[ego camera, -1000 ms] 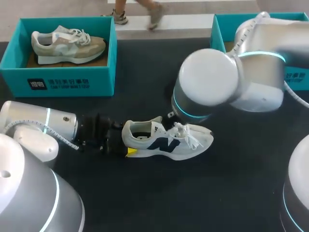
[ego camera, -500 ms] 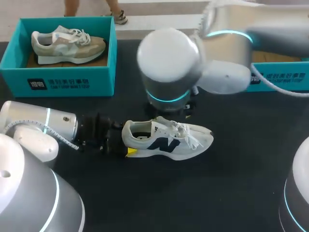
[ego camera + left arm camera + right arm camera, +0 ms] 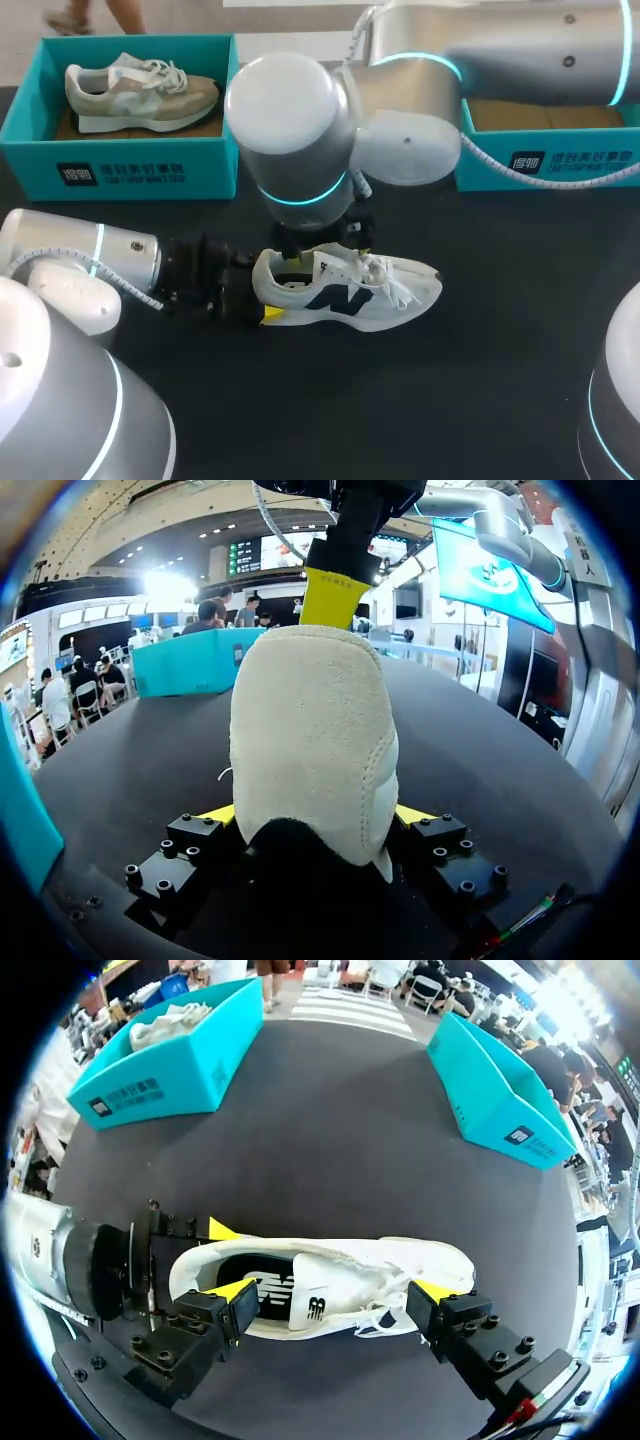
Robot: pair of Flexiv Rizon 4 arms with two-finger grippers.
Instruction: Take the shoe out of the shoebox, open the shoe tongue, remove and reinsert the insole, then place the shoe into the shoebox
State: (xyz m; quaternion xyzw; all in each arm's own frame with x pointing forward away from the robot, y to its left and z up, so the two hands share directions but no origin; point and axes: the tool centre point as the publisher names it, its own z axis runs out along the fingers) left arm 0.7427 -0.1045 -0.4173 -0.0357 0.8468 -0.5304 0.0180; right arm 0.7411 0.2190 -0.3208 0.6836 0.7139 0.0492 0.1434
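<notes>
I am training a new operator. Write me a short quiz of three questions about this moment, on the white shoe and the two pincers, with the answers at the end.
1. True or false: the white shoe stands upright on its sole on the table.
2. Which part of the white shoe does the left pincer hold? A: the toe. B: the heel. C: the laces.
3. Fill in the missing word: the right pincer hangs above the shoe's opening with its fingers ____ (open or shut).

Key: 1 true; 2 B; 3 open.
</notes>
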